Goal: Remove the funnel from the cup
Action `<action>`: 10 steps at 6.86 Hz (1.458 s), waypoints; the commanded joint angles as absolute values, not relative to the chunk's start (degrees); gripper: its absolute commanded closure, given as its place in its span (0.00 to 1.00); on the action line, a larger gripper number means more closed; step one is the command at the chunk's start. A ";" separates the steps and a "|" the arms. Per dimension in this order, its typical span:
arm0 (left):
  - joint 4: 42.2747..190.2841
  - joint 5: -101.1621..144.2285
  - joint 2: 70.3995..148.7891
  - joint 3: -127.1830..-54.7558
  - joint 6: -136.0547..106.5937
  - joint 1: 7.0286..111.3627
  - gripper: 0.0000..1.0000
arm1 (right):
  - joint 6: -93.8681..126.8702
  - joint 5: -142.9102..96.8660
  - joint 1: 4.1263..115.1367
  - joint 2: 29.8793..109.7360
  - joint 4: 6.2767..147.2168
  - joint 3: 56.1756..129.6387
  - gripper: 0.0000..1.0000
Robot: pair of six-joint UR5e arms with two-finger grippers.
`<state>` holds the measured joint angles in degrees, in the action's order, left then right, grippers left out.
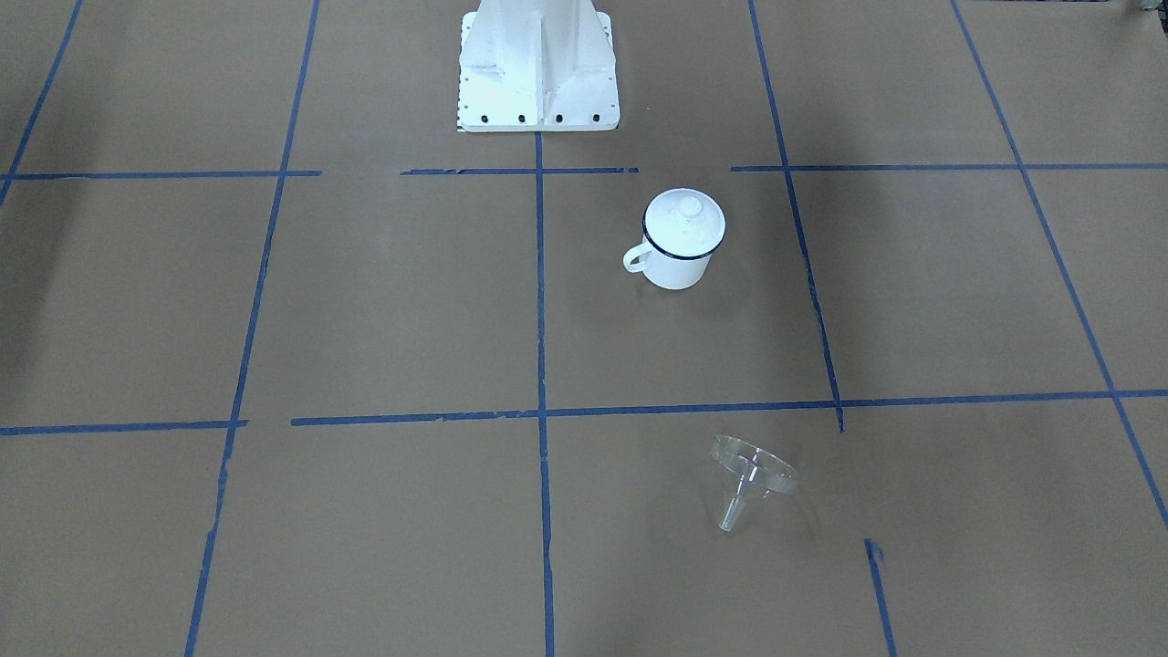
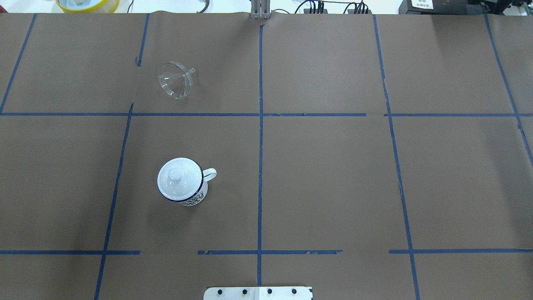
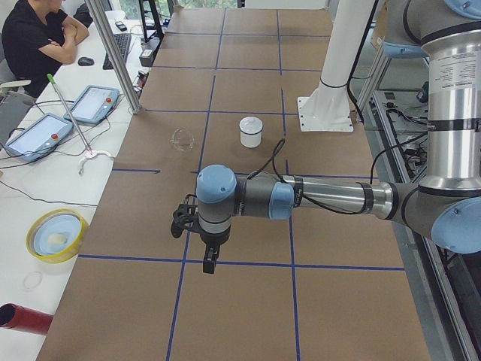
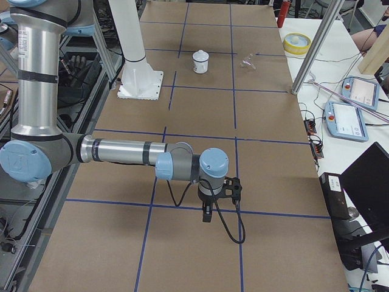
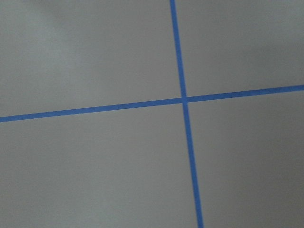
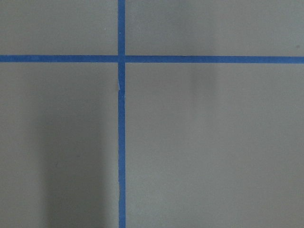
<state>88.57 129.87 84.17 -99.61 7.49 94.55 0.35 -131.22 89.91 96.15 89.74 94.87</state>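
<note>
**On the brown table, funnel (image 2: pixel 175 79) lies apart from the lidded cup (image 2: pixel 183 187)**

Across the overhead view, the clear plastic funnel lies on its side on the paper-covered table (image 2: pixel 333 175). It is at about 12 o'clock from the cup and well apart from it, with a line of blue tape (image 2: pixel 195 114) running between the two. Its wide cone faces roughly 7 o'clock and its short spout points toward 2 o'clock.

The cup is a white enamel mug with a dark blue rim. It stands upright, and its loop handle sticks out at 3 o'clock. A white domed lid (image 2: pixel 178 178) with a round knob sits on the mug's mouth and covers it.

From the camera at the robot's left end, the left arm (image 3: pixel 331 197) reaches out low and level. The left gripper (image 3: pixel 209 265) hangs fingers-down over the paper, between 6 and 7 o'clock of the cup and well away from cup and funnel. Whether its fingers are spread or pressed together cannot be told from this side view.

From the opposite end, the right gripper (image 4: pixel 207 216) hangs the same way at about 6 o'clock of the cup, far from it. Its state cannot be told either.

Both wrist cameras show only brown paper crossed by blue tape. The white base (image 1: pixel 538 91) of the robot stands at 12 o'clock in the front-facing view.
</note>
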 commanded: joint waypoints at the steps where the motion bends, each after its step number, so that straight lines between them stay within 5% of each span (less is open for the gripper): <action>1: 85.87 133.24 83.76 -100.01 8.96 95.54 0.00 | 0.35 -131.22 89.91 96.15 89.74 94.92 0.00; 10: 85.96 142.08 82.54 -98.35 9.23 95.54 0.00 | 0.35 -131.22 89.91 96.15 89.74 94.83 0.00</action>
